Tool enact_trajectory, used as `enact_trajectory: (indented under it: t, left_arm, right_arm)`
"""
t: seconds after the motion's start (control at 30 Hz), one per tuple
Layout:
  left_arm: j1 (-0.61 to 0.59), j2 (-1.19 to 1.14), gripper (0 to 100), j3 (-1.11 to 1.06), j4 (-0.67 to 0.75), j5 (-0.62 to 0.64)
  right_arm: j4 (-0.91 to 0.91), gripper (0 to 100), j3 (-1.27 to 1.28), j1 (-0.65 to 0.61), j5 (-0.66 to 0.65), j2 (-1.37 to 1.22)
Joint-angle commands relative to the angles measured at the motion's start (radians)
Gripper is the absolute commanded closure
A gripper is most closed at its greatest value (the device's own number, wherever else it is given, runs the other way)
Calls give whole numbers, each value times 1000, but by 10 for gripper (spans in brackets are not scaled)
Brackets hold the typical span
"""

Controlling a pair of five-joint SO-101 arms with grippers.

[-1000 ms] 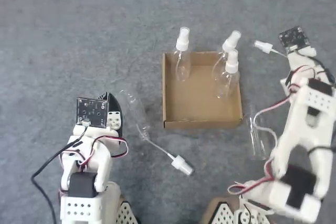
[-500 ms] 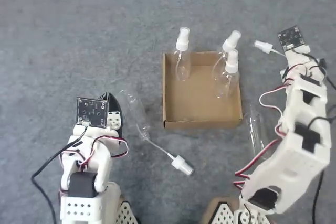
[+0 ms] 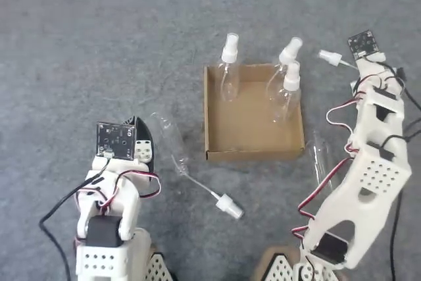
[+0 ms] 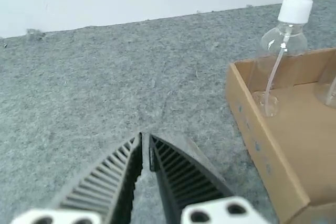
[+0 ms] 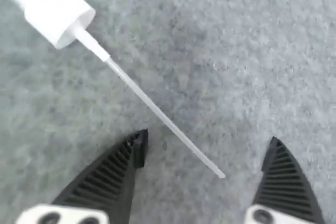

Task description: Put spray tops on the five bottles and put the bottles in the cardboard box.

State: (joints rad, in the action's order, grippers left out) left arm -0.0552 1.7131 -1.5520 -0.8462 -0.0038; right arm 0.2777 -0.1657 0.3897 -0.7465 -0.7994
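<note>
The right hand (image 5: 206, 148) is spread wide above a loose spray top (image 5: 55, 9) lying on the table (image 3: 99, 37) right of the cardboard box (image 3: 253, 155), which holds three capped bottles (image 3: 228, 77). The left hand (image 4: 145, 144) is pressed together.

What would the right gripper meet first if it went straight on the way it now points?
Most likely the thin tube of the loose spray top, lying on the carpet between the open fingers of the right gripper; depth is unclear.
</note>
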Motion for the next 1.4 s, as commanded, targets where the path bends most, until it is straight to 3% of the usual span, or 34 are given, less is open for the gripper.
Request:
enact_trajectory:
  t: [0.0,0.13,0.3,0.57,0.9,1.37]
  left_arm:
    - [-6,14,987,7,43,-6]
    - [-3,14,987,-2,54,-6]
    - [-3,14,987,-2,58,-6]
    - [0,14,987,-4,57,-6]
    - [0,14,987,-4,57,-6]
    - [-5,14,987,-4,57,-6]
  right_arm:
    - [-12,835,-61,19,-11,-13]
    - [-10,957,-60,28,-11,-8]
    - [24,980,-63,30,-11,-4]
    - [384,993,-64,30,-9,156]
    - [711,993,-64,51,-68,260]
    - [573,987,-63,-79,81,372]
